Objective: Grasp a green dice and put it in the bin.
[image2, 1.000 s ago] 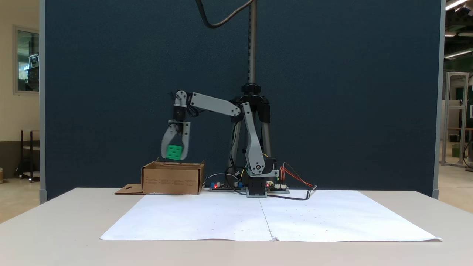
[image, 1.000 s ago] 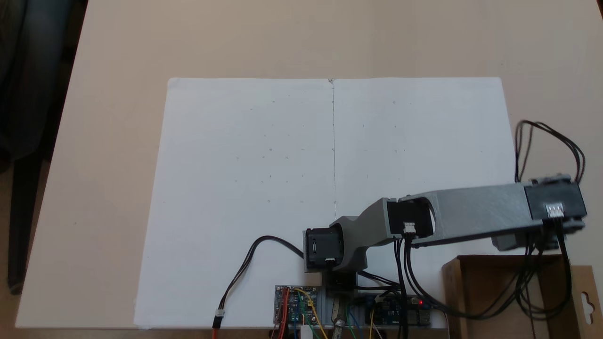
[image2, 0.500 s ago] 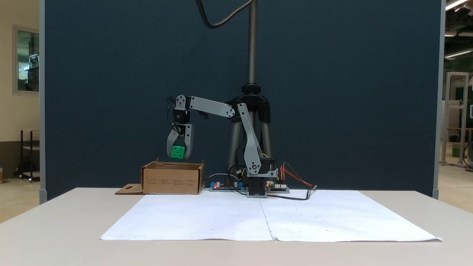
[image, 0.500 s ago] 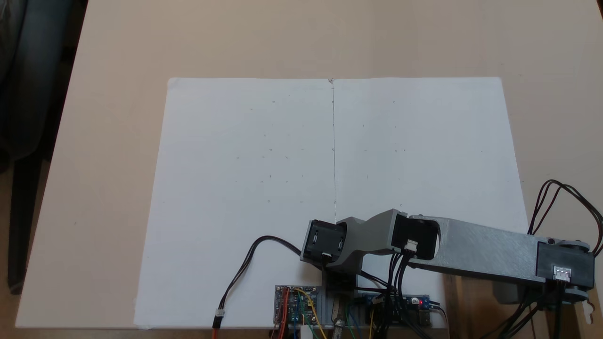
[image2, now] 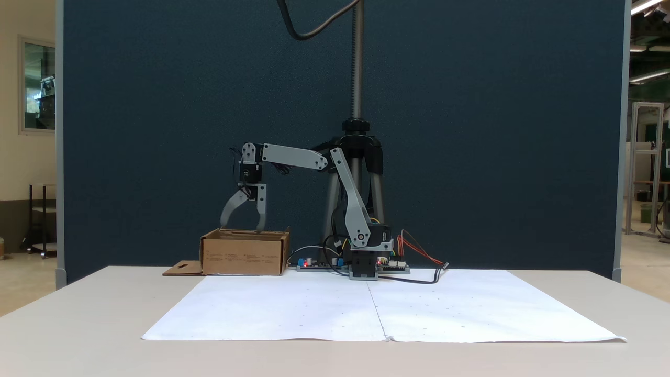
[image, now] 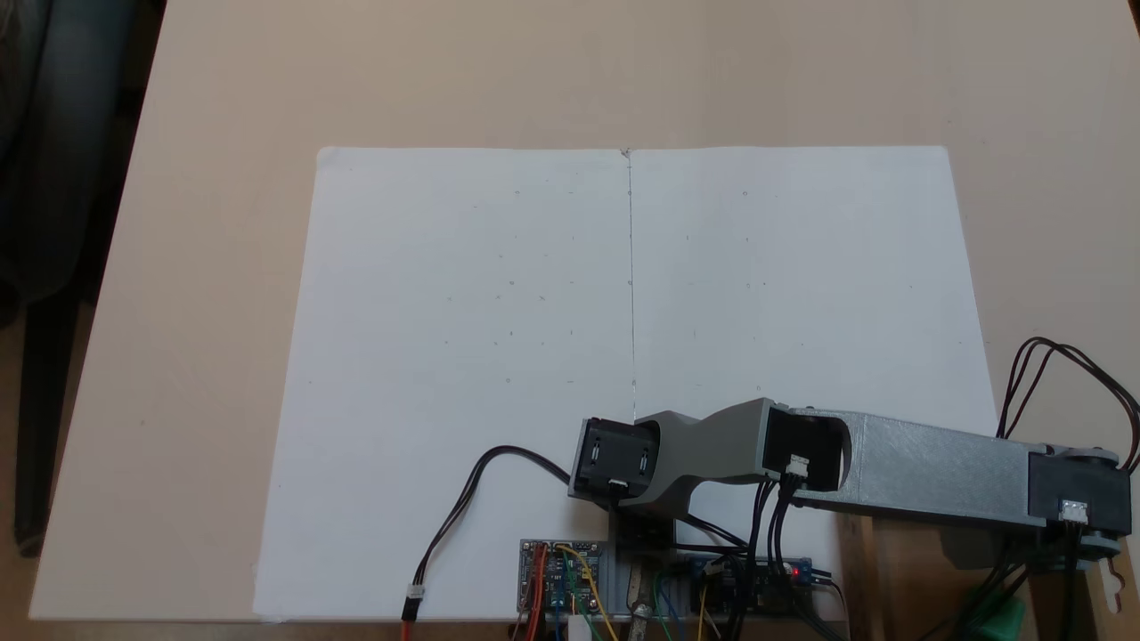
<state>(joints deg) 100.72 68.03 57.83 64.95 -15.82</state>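
In a fixed view my gripper [image2: 240, 228] hangs open just above the bin [image2: 243, 254], a shallow brown cardboard box at the left of the arm's base, and nothing sits between its spread fingers. In the other fixed view the arm reaches right over the bin [image: 857, 579] at the bottom right corner. There the green dice [image: 1006, 620] shows as a bright green patch inside the box, partly behind black cables and below the wrist. The box walls hide the dice in the side-on fixed view.
Two white paper sheets [image: 623, 312] cover the table in front of the arm. Circuit boards [image: 559, 574] and loose wires lie by the base. The bin's flap [image2: 183, 268] lies flat on its outer side. A tripod [image2: 357, 157] and dark partition stand behind.
The gripper swung over the bin with the green dice, then opened. The dice has left the fingers and now lies in the bin.
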